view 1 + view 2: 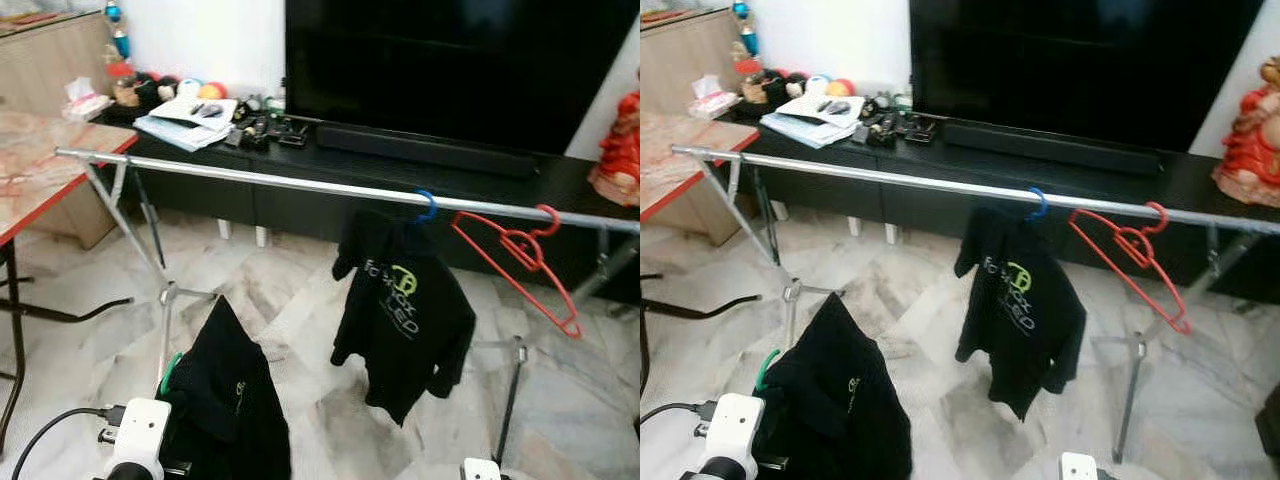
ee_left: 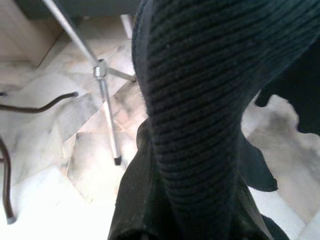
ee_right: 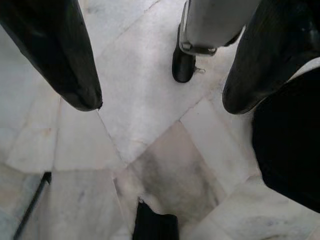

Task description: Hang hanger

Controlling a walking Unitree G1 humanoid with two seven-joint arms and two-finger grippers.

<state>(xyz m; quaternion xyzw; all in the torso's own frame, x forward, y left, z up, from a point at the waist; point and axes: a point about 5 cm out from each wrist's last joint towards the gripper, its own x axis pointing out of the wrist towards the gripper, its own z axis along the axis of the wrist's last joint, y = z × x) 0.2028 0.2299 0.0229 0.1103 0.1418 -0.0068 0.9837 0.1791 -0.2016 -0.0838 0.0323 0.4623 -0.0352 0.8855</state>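
Across the middle of the room, before the big dark television (image 1: pixel 450 60) and its low black cabinet (image 1: pixel 300 195), runs the silver rail (image 1: pixel 260 181) of a drying rack, set at a height the arms can reach from the marble floor (image 1: pixel 300 330). A black printed shirt (image 1: pixel 400 315) already hangs from it on a blue hook (image 1: pixel 428 207), and beside that an empty red hanger (image 1: pixel 520 255) dangles tilted, so the free stretch of rail lies toward the robot's left. Low at the left, the left gripper (image 2: pixel 190 150) carries the task's piece, a black garment (image 1: pixel 222 400) on a green hanger (image 1: pixel 170 372), lifted off the floor but well below the rail; cloth drapes over the fingers, so I cannot tell how the jaws stand. The right gripper (image 3: pixel 160 105) hangs idle over the tiles, its fingers (image 3: pixel 65 60) spread wide with nothing between. Raising the green hook over the bare rail seems next.
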